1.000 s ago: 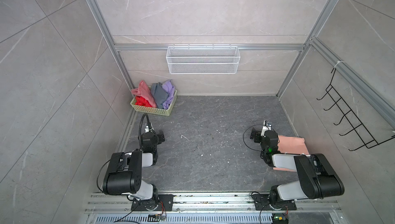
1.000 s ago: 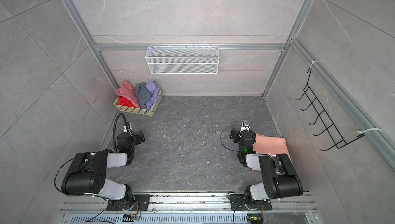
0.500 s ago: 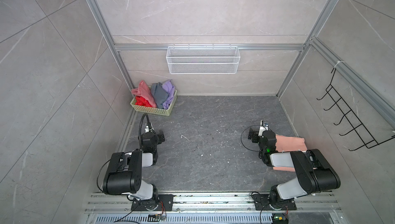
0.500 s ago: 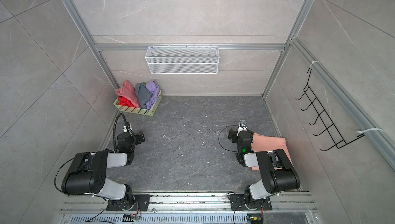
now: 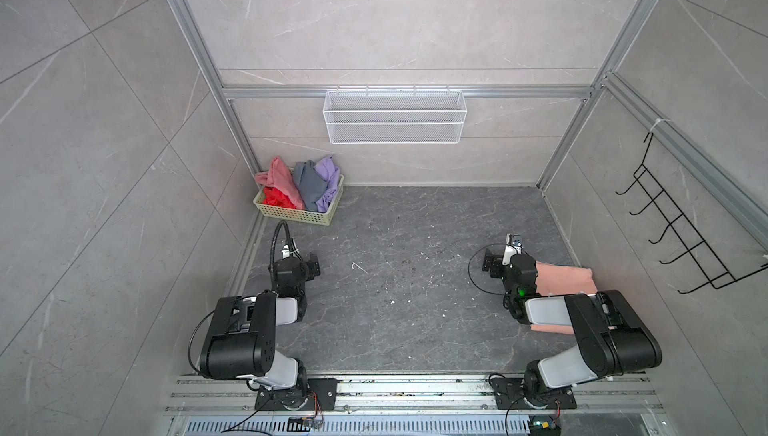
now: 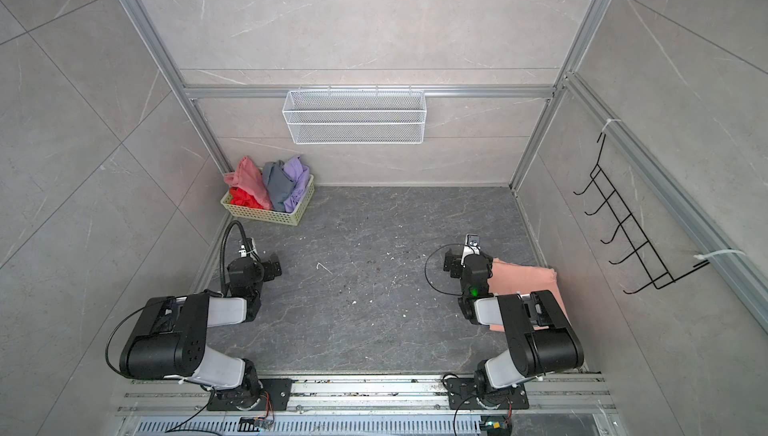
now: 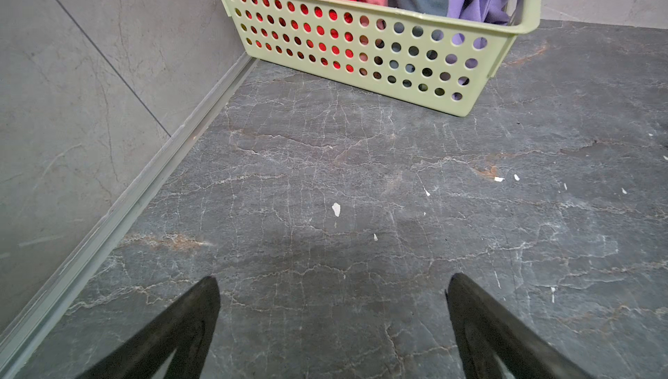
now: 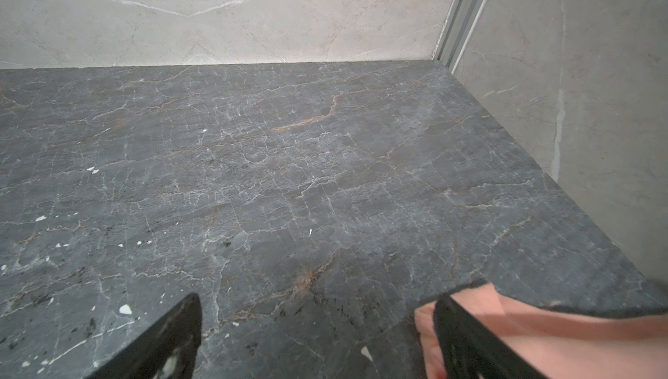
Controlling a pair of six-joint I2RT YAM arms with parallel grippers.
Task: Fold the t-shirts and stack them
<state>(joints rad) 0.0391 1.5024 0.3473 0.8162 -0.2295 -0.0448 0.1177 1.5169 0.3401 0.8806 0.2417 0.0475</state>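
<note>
A folded peach-orange t-shirt (image 5: pixel 565 278) (image 6: pixel 528 284) lies flat on the dark floor by the right wall, partly under my right arm. My right gripper (image 5: pixel 492 261) (image 8: pixel 318 299) hovers low at the shirt's left edge. It is open with only bare floor between its fingers, and one finger overlaps the peach cloth (image 8: pixel 542 337). Dusty pink (image 5: pixel 282 180), red (image 5: pixel 276 199), grey (image 5: pixel 309 182) and lavender (image 5: pixel 326 176) t-shirts are crumpled in the basket (image 5: pixel 299 218) (image 7: pixel 361 55) at the back left. My left gripper (image 5: pixel 312 265) (image 7: pixel 332 283) is open and empty, pointing at the basket.
A white wire shelf basket (image 5: pixel 395 122) hangs on the back wall. A black hook rack (image 5: pixel 681 238) is mounted on the right wall. Grey walls close in the floor on three sides. Small white flecks (image 7: pixel 336 209) dot the floor.
My right gripper has drifted slightly left, away from the peach t-shirt. The left arm has not moved.
</note>
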